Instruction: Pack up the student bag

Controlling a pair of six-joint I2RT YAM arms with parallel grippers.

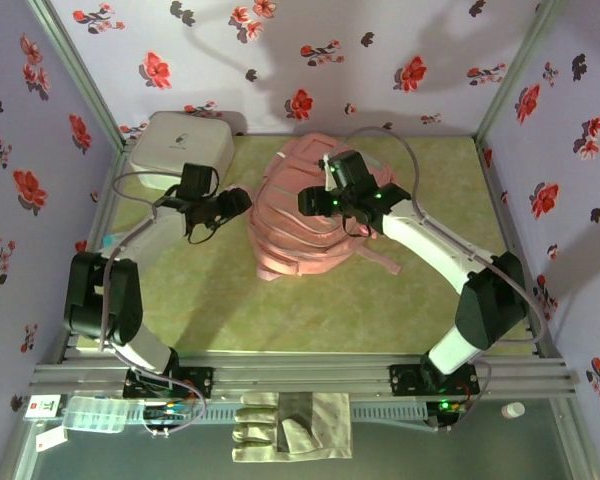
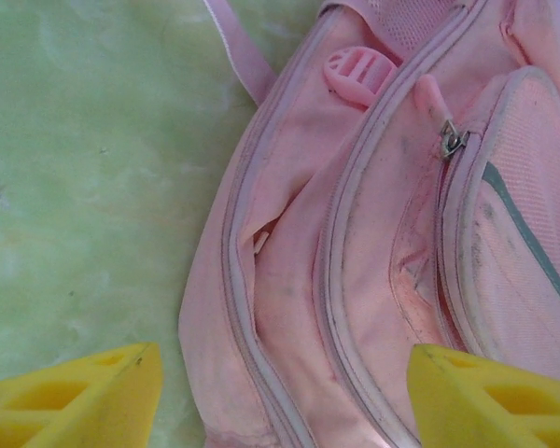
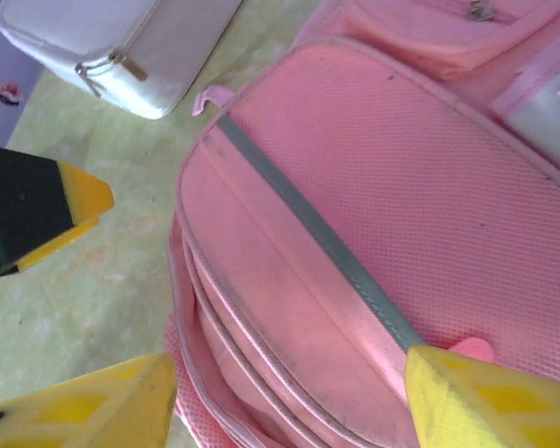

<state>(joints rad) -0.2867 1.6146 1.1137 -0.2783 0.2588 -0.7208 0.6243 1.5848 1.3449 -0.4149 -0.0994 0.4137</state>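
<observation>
Tabletop (image 1: 400, 300) green | walls (image 1: 380, 30) lilac, flowered | student bag (image 1: 290, 235) central | left end effector (image 2: 285, 373) agape | right end effector (image 3: 289, 373) agape

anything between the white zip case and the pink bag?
Bare green tabletop lies between the white zip case and the student bag, shown in the right wrist view. In the top view, the open left end effector sits at that gap's near end.

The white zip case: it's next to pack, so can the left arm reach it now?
Probably yes: the left gripper, open and empty, hovers just in front of the white zip case, with nothing between; the student bag sits on its other side.
</observation>
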